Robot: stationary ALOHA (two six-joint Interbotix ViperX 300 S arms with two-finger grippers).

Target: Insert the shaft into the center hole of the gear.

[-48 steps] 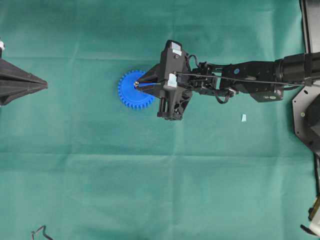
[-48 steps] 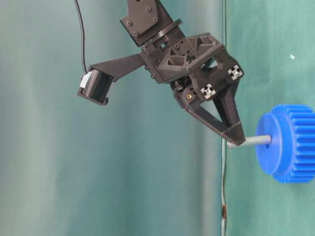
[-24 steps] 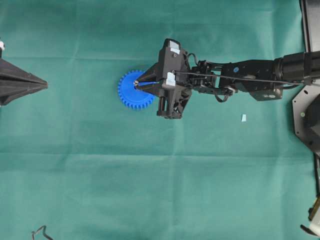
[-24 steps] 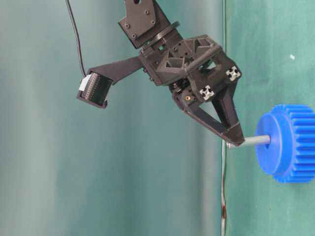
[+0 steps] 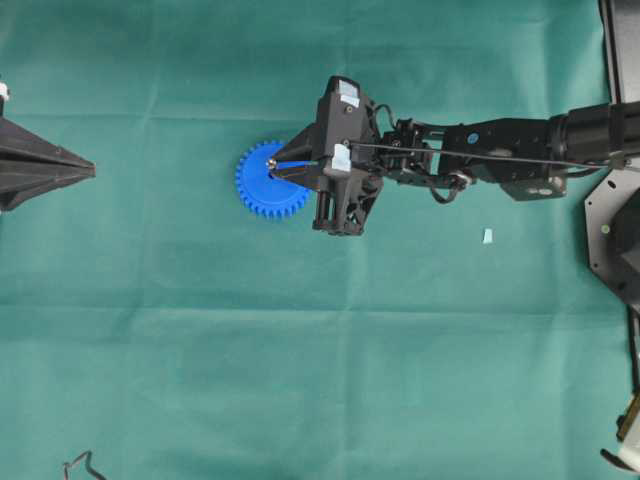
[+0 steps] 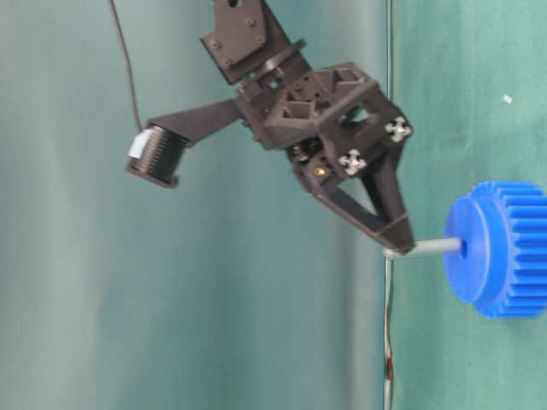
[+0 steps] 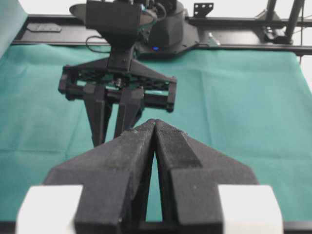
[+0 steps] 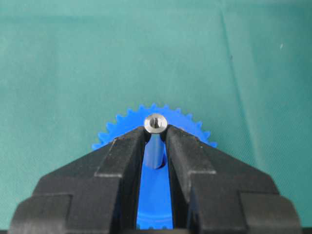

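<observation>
The blue gear (image 5: 258, 190) lies flat on the green cloth. My right gripper (image 5: 272, 166) is shut on the top of the thin silvery shaft (image 6: 432, 247). The shaft is held upright just above the gear (image 6: 504, 252), its lower end beside the center hole (image 6: 462, 248). In the right wrist view the shaft's shiny end (image 8: 156, 122) sits between the fingertips, above the gear (image 8: 114, 127). My left gripper (image 5: 88, 171) is shut and empty at the left edge, well away from the gear; it also shows in its own wrist view (image 7: 155, 123). That view does not show the gear.
A small pale-blue scrap (image 5: 487, 236) lies on the cloth to the right of the gear, below the right arm. A bent wire (image 5: 80, 465) lies at the bottom left corner. Black arm bases stand along the right edge (image 5: 615, 230).
My right gripper has tilted and shifted slightly with the shaft in it. The shaft's lower end stays at the center hole. The left gripper has not moved.
</observation>
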